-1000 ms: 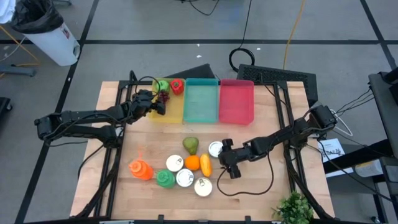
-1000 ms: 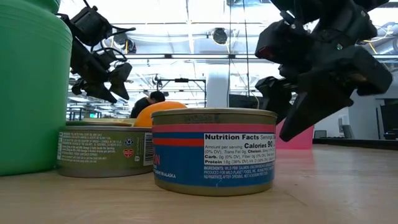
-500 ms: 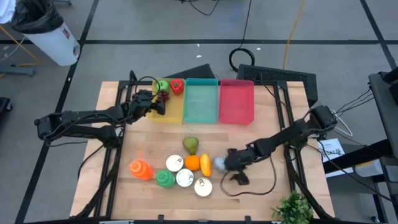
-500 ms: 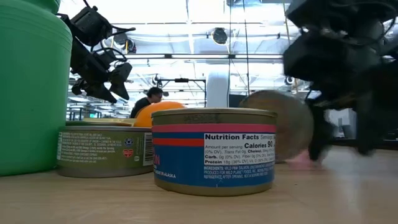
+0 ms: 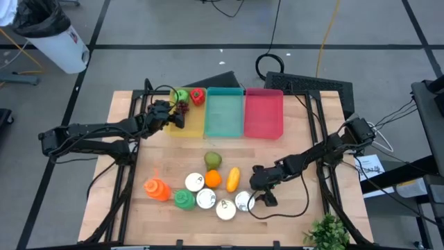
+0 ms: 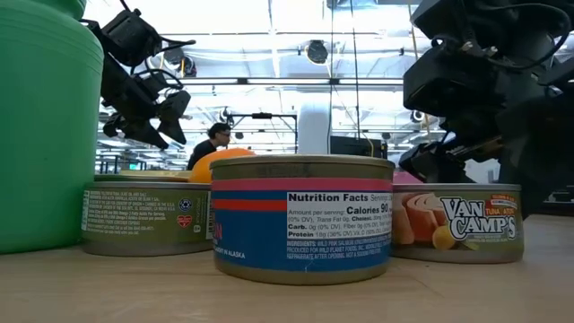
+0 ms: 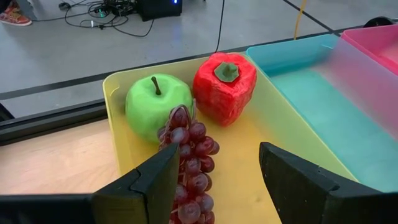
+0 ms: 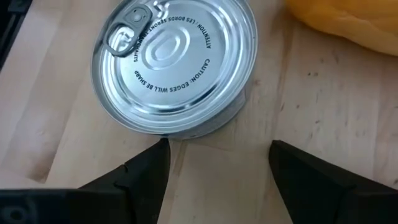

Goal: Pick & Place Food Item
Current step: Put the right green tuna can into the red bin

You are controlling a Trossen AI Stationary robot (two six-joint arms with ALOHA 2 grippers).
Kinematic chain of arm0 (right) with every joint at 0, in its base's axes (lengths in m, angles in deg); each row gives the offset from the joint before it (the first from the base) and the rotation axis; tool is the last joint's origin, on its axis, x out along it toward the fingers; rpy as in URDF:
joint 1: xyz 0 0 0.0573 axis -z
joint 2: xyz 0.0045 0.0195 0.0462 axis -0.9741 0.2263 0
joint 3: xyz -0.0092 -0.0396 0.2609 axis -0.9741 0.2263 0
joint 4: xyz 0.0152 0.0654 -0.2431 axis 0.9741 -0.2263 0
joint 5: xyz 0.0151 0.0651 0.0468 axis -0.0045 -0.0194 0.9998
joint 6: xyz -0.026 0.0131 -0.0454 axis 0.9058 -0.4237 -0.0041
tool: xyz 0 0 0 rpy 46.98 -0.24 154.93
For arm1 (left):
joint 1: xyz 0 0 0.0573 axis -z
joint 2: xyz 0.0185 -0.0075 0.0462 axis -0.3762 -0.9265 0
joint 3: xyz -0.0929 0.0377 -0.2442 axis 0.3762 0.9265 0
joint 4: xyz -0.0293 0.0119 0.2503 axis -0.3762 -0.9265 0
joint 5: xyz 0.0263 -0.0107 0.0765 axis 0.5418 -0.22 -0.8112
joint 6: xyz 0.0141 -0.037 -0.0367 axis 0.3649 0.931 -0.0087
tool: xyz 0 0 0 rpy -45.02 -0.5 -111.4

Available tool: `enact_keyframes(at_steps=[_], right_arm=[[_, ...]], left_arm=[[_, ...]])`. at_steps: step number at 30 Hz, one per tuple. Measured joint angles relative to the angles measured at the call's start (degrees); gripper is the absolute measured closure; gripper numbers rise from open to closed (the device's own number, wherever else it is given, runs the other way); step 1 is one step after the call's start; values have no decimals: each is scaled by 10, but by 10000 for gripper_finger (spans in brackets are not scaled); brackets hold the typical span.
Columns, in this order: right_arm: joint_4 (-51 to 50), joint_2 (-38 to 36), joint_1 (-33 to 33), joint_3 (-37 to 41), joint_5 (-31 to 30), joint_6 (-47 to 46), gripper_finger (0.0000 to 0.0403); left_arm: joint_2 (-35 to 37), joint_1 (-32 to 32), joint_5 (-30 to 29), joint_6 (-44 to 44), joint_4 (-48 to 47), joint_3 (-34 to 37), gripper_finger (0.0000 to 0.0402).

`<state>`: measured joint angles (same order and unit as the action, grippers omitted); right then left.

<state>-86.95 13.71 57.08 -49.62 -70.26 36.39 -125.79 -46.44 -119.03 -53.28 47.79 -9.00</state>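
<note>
My right gripper (image 5: 260, 196) is open near the table's near edge, tilted down at a silver-lidded can (image 8: 174, 68). That can (image 5: 243, 201) stands upright on the wood, lid up, just left of the fingers and beside another can (image 5: 226, 208). In the low view it shows a Van Camp's label (image 6: 457, 224). My left gripper (image 7: 217, 168) hangs open over the yellow bin (image 5: 191, 125), above purple grapes (image 7: 189, 155). A green apple (image 7: 152, 106) and a red pepper (image 7: 224, 87) lie in the bin's far end. My right gripper stands with one fingertip (image 8: 155, 155) right at the near edge of the can's rim (image 8: 166, 135). I cannot tell whether it touches. Nothing lies between the two fingers.
Left of the can lie a yellow fruit (image 5: 233, 178), an orange (image 5: 212, 178), a pear (image 5: 212, 160), more cans (image 5: 195, 182), a green bottle (image 5: 183, 200) and an orange bottle (image 5: 157, 188). A teal bin (image 5: 224, 114) and a pink bin (image 5: 263, 112) stand at the far edge.
My right gripper has gone toward the table's near edge, sunk a little and tipped further down, staying open. The can has tipped onto its edge, rolled toward the near edge and settled flat beside the other cans. The yellow fruit has turned slightly.
</note>
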Motion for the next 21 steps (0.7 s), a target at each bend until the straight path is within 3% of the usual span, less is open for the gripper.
enact_keyframes(at_steps=[7,14,21], right_arm=[[20,-14,-23,2,-2,2,140],[133,-4,-47,1,-21,-23,135],[163,19,-48,0,-16,-23,78]], left_arm=[[0,0,0,0,0,0,174],[0,0,0,1,1,0,174],[-1,0,0,10,1,0,174]])
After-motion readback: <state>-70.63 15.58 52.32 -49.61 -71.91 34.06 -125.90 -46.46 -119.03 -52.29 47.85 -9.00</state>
